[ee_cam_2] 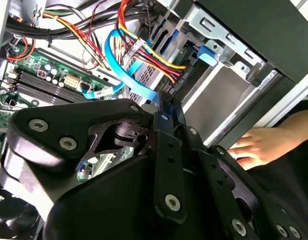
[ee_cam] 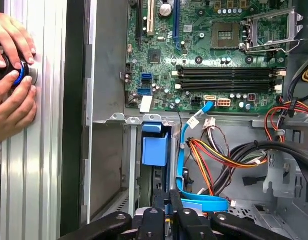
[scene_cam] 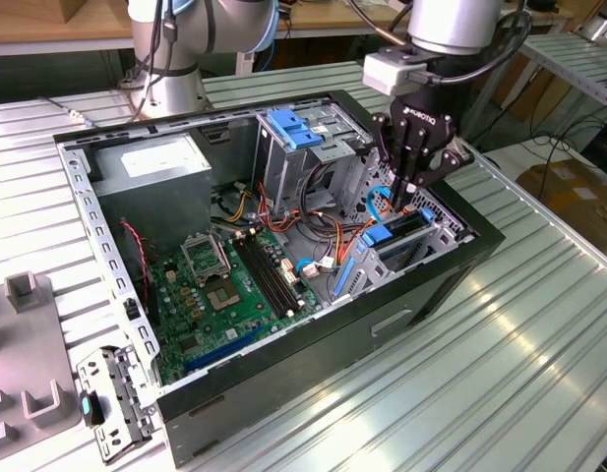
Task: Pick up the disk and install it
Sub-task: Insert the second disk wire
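item: my gripper point(scene_cam: 413, 187), low over the drive bay at the exterior view's right of the open computer case point(scene_cam: 116, 265); fingers drawn together, the end of the flat blue cable between them. item: the disk point(scene_cam: 396, 236), standing edge-up in that bay just below. status, my judgement: insertion largely done, final seating unconfirmed.

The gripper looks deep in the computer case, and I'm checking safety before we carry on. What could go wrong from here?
1. The gripper sits among loose cables; it might snag or strain the flat blue cable it holds.
2. A person's hand rests close beside the case, so a sudden arm move could strike it.
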`<state>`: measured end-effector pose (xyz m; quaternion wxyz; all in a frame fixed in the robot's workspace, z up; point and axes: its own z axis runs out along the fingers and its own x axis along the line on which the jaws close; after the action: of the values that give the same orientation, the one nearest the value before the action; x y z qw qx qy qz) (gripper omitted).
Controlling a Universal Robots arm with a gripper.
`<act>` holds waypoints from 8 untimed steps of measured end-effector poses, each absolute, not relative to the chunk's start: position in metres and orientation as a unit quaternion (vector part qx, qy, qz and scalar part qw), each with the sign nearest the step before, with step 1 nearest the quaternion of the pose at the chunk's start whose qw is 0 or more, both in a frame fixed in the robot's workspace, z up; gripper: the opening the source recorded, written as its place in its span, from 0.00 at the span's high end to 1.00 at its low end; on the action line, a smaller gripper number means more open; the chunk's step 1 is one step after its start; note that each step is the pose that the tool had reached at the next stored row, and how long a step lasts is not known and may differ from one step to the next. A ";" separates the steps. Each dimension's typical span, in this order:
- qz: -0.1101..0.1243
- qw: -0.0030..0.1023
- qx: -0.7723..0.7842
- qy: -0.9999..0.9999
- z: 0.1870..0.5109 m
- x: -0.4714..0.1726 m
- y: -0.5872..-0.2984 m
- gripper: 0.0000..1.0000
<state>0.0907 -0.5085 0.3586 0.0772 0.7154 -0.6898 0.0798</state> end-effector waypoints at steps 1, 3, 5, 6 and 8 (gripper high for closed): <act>0.080 0.075 0.716 -0.689 0.358 0.090 -0.509 0.84; 0.083 0.069 0.718 -0.688 0.357 0.087 -0.509 0.84; 0.090 0.061 0.718 -0.687 0.357 0.084 -0.510 0.84; 0.092 0.057 0.718 -0.687 0.356 0.083 -0.510 0.84; 0.094 0.050 0.719 -0.687 0.356 0.082 -0.510 0.84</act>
<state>0.0821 -0.5100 0.3563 0.0503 0.7188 -0.6871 0.0935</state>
